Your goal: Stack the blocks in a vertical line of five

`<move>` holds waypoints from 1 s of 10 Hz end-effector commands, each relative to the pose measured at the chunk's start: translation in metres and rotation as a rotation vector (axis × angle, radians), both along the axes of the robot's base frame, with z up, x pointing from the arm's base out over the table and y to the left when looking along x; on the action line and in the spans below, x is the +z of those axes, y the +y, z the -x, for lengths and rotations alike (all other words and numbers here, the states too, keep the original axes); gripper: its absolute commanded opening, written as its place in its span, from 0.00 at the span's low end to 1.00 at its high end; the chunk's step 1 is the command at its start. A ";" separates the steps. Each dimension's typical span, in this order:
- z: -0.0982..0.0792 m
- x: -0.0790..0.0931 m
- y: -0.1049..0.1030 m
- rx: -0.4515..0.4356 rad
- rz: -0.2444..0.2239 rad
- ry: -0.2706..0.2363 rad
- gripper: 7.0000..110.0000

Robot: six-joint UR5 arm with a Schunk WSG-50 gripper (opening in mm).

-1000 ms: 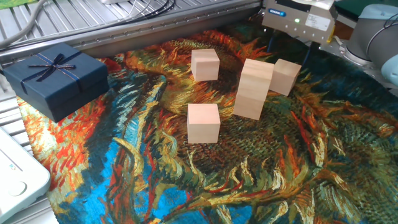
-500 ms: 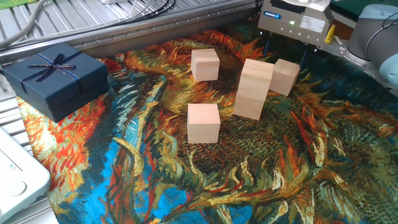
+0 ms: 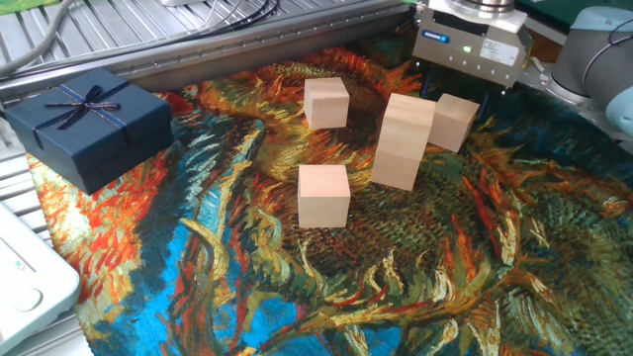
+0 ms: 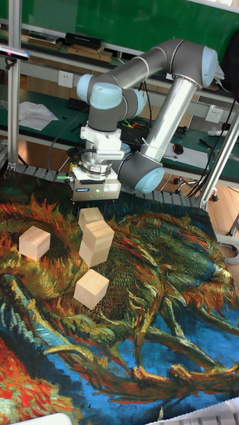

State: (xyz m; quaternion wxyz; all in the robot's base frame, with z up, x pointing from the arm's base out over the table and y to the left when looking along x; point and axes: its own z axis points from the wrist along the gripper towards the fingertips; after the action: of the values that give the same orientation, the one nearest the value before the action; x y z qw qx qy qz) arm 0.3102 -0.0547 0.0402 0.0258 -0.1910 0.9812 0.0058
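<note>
A two-high stack of pale wooden blocks (image 3: 404, 140) (image 4: 96, 240) stands mid-cloth. Just behind it sits a single block (image 3: 455, 122) (image 4: 89, 215). My gripper (image 3: 453, 89) (image 4: 95, 203) hangs directly over that rear block, open, with its dark fingers (image 3: 424, 73) reaching down on either side of the block's top. Nothing is held. Another block (image 3: 326, 102) (image 4: 34, 242) lies apart to the left. One more block (image 3: 323, 195) (image 4: 91, 288) sits nearest the front.
A dark navy gift box with a ribbon bow (image 3: 89, 121) rests at the left edge of the painted cloth (image 3: 247, 287). A white device (image 3: 30, 282) sits at the lower left. Metal rails run behind the cloth, and the arm's elbow (image 3: 598, 44) is at the right.
The gripper has come down and shifted slightly right, closer over the rear block. The blocks have not moved.
</note>
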 end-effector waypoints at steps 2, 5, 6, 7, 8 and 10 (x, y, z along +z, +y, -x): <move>-0.004 -0.004 0.000 0.007 0.009 -0.017 0.79; -0.006 -0.009 -0.004 0.055 0.023 -0.013 0.79; -0.008 -0.013 -0.003 0.056 0.018 -0.017 0.79; -0.009 -0.016 -0.004 0.059 0.023 -0.017 0.79; -0.010 -0.019 -0.004 0.059 0.023 -0.019 0.79; -0.012 -0.027 -0.002 0.053 0.026 -0.022 0.79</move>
State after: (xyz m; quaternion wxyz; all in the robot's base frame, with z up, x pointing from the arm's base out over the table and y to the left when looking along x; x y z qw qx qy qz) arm 0.3178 -0.0595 0.0207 0.0285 -0.2197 0.9751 -0.0100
